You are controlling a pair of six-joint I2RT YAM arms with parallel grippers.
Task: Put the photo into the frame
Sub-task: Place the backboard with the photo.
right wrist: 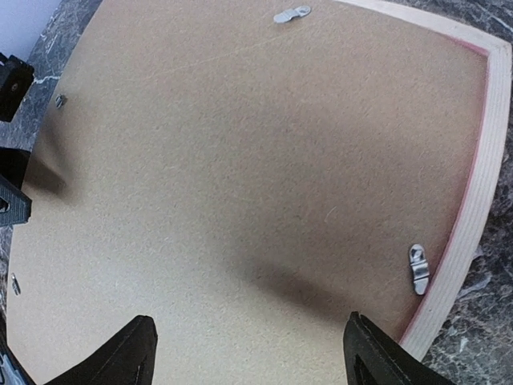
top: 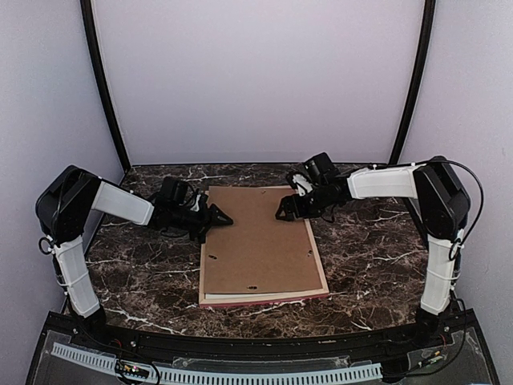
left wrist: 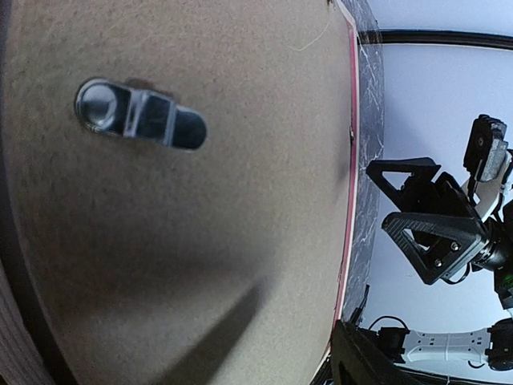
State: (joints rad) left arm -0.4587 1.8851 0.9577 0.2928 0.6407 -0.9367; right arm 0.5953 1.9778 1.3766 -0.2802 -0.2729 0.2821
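The frame (top: 264, 300) lies face down in the middle of the table, with pale wood sides and a pink lower edge. The brown hardboard backing (top: 256, 241) sits in it and covers it whole. The photo is hidden. My left gripper (top: 224, 217) is rolled on its side at the backing's left edge near the top. Only one of its fingers (left wrist: 369, 365) shows, well off centre, so it reads as open. My right gripper (top: 282, 212) hangs open and empty just above the backing's upper right part (right wrist: 248, 353). The frame's wood rim (right wrist: 481, 160) shows beside it.
Small metal turn clips sit on the backing, one close in the left wrist view (left wrist: 140, 116) and one near the rim in the right wrist view (right wrist: 418, 269). Dark marble table (top: 369, 257) surrounds the frame. White walls stand behind and at both sides.
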